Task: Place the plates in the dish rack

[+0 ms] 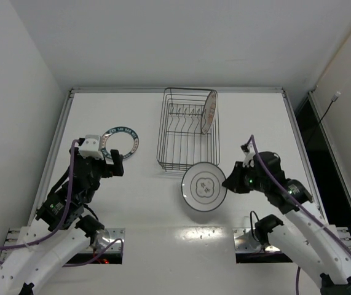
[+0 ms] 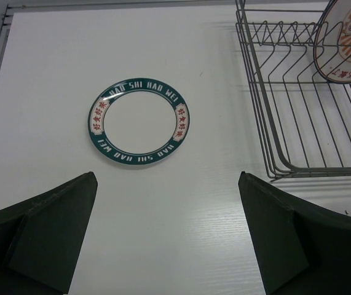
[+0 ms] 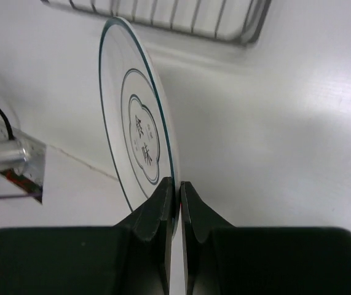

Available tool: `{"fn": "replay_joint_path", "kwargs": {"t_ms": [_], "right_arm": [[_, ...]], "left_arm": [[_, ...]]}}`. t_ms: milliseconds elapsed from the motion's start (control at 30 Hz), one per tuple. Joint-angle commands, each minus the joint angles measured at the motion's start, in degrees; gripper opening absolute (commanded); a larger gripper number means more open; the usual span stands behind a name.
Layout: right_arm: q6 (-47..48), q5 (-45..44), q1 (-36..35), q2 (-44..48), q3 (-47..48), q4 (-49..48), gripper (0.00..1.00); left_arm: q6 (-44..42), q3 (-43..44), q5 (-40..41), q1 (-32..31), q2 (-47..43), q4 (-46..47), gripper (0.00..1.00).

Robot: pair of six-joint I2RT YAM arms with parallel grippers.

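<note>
Currently, top view: right gripper clamped on rim of grey-rimmed plate; plate face-up, left of fingers, near dish rack corner. Rack holds one item: orange sunburst plate, upright, ahead of that gripper; other prongs free.
Left wrist view: left gripper jaws apart, nothing held; teal-rimmed plate flat on table, ahead of fingers.
Right wrist view: rim pinched between pads. Recommended: rotate plate vertical, align with prong gap, lower before release.

A white table with a thin metal rim is standing between 3 white walls rising at its left, back and right, light is glaring off its glossy near part, and a thin cable is hanging over the dark gap at the right.
</note>
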State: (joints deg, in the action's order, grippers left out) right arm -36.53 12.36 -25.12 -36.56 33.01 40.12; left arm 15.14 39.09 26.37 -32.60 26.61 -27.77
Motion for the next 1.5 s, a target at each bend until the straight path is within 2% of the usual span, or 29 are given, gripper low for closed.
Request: {"fn": "replay_joint_path", "kwargs": {"t_ms": [0,167,267,300,367,467,567,633,800,1200,1467], "right_arm": [[2.18,-6.10,-0.28,-4.74,11.61,-3.89,0.00],[0.94,-17.79,-0.28,-18.79,26.02,-7.86,0.00],[2.34,-26.22,-1.41,-31.79,42.15,-7.95,0.00],[3.30,-32.51,-2.03,-35.04,45.26,-7.95,0.00],[5.32,-41.92,-3.53,-44.62,54.11,-7.07,0.00],[7.52,-49.85,-4.67,-56.81,66.33,-3.14,0.00],[7.53,-58.55,-5.89,-64.23,75.05,-0.14,0.00],[8.05,-62.00,-6.43,-68.62,77.10,-0.13,0.00],[9.20,-67.20,-6.43,-71.81,78.43,-2.32,0.00],[8.67,-70.72,-8.71,-79.36,77.82,-0.57,0.00],[8.24,-71.95,-12.84,-90.52,84.14,4.61,0.00]], "left_arm": [[0.16,1.25,0.00,-0.54,0.10,1.58,1.00],[0.16,1.25,0.00,-0.54,0.11,1.58,1.00],[0.16,1.25,0.00,-0.54,0.11,1.58,1.00],[0.16,1.25,0.00,-0.54,0.11,1.58,1.00],[0.16,1.25,0.00,-0.54,0.11,1.58,1.00],[0.16,1.25,0.00,-0.54,0.11,1.58,1.00],[0.16,0.73,-0.53,-0.54,0.11,1.58,1.00],[-0.37,0.72,-0.53,-0.54,0.11,1.58,1.00],[-0.37,0.72,-0.53,-0.54,0.64,1.58,1.00],[-0.37,0.72,-0.53,-0.54,0.64,1.58,1.00],[-0.37,0.72,0.08,-0.54,1.68,2.11,1.00]]}}
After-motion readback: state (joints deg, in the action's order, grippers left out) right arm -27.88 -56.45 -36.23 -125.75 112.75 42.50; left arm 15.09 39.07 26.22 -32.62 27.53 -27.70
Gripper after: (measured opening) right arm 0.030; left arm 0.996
